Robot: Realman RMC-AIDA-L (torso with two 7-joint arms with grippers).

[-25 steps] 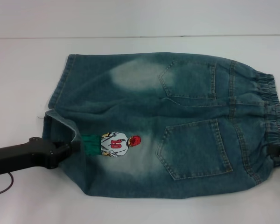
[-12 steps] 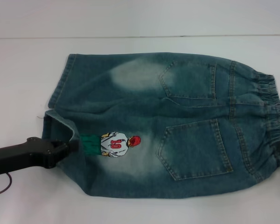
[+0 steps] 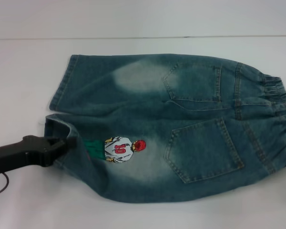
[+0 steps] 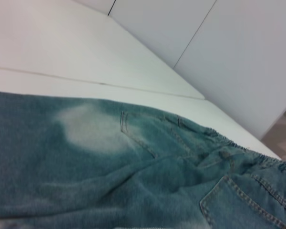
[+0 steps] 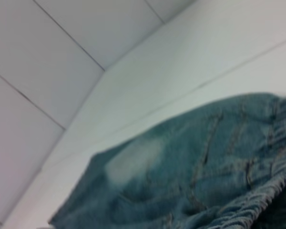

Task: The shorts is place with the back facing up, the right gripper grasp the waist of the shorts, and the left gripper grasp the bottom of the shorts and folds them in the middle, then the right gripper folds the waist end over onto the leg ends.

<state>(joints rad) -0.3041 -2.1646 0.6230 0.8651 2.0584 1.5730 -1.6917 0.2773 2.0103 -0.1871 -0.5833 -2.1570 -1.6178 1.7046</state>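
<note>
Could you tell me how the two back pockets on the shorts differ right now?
The far back pocket lies flat near the table's far side, while the near back pocket looks tilted, its fabric lifted. The far one sits beside a pale faded patch; the near one sits beside the printed figure, well away from where the left gripper meets the hem. Both are stitched denim on the shorts.

White table [image 3: 28, 200], denim shorts [image 3: 171, 129] lying flat (back pockets up)

A white table [image 3: 28, 71] meets a pale panelled wall [image 4: 248, 57] marked by thin dark seams.
</note>
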